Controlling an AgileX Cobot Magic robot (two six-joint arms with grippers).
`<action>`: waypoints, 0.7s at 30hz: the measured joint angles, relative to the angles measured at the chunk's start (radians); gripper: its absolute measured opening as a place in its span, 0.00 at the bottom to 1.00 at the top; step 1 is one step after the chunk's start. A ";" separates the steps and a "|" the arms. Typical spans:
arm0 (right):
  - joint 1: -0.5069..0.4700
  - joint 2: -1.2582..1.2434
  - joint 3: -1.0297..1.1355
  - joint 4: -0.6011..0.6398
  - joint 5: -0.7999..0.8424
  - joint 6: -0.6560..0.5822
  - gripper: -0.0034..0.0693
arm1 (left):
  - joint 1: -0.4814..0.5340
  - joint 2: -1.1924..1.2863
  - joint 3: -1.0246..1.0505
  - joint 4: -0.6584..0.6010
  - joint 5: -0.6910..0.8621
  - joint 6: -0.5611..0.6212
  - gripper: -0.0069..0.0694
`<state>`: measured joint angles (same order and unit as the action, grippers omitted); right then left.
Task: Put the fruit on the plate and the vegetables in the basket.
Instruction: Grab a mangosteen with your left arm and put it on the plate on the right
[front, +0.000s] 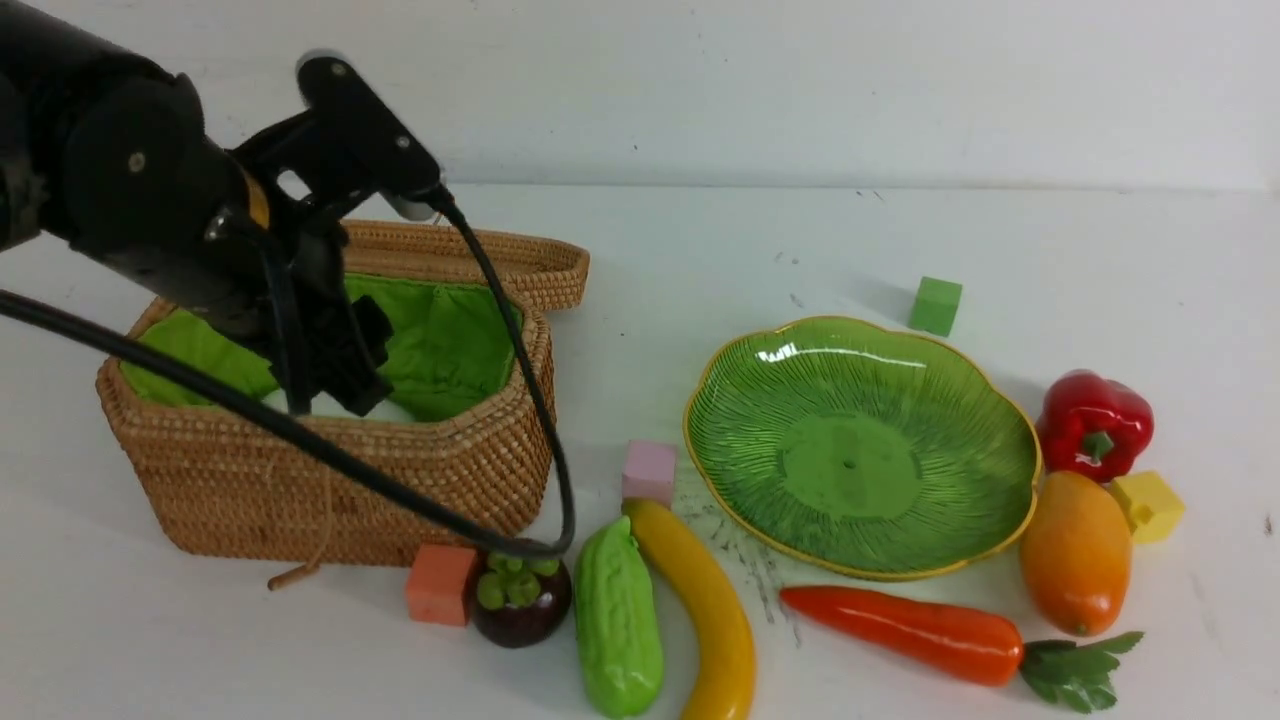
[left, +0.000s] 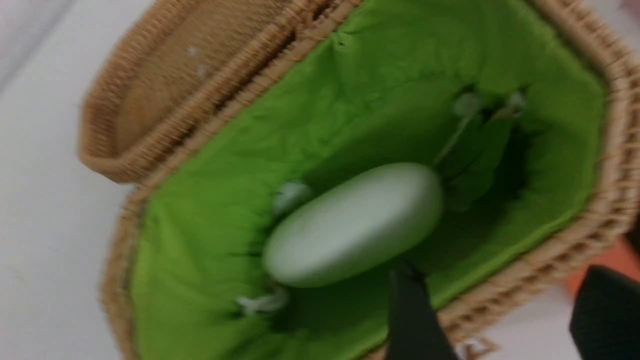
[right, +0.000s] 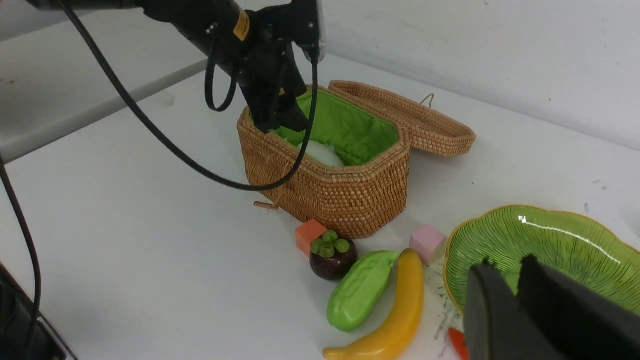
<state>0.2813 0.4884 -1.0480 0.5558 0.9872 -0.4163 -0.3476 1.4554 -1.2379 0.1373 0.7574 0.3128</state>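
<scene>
Front view, basket (front: 330, 480): stands on the left of the table, lid (front: 470, 250) folded open behind it.
Radish (left: 350, 225): lies loose on the green lining inside the basket.
Left claw (left: 500, 270): over the basket's near rim, jaws apart and gripping nothing, clear of the radish.
Cable (front: 400, 480): droops across the basket's front wall down to the mangosteen (front: 520, 600).
Before the basket: orange-red cube (front: 440, 584), mangosteen, cucumber (front: 617, 630) and banana (front: 705, 620) crowded side by side; pink cube (front: 650, 470) at the banana's far tip.
Plate (front: 860, 440): right of the basket, carrot (front: 910, 632) just in front.
Right of the plate: mango (front: 1076, 553), pepper (front: 1093, 423), yellow cube (front: 1148, 505); green cube (front: 935, 305) behind.
Right claw (right: 506, 267): held high, out of the front view, clenched on nothing.
</scene>
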 joint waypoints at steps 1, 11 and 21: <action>0.000 0.000 0.000 0.000 -0.001 0.000 0.18 | -0.006 -0.013 0.000 -0.046 0.030 -0.037 0.50; 0.000 0.000 0.000 -0.004 0.002 0.000 0.19 | -0.343 -0.045 0.086 -0.109 0.286 -0.384 0.07; 0.000 0.000 0.000 -0.005 0.009 0.000 0.20 | -0.458 0.052 0.130 0.172 0.054 -0.541 0.33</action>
<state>0.2813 0.4884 -1.0480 0.5513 0.9965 -0.4163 -0.8061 1.5078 -1.1078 0.3090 0.8111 -0.2277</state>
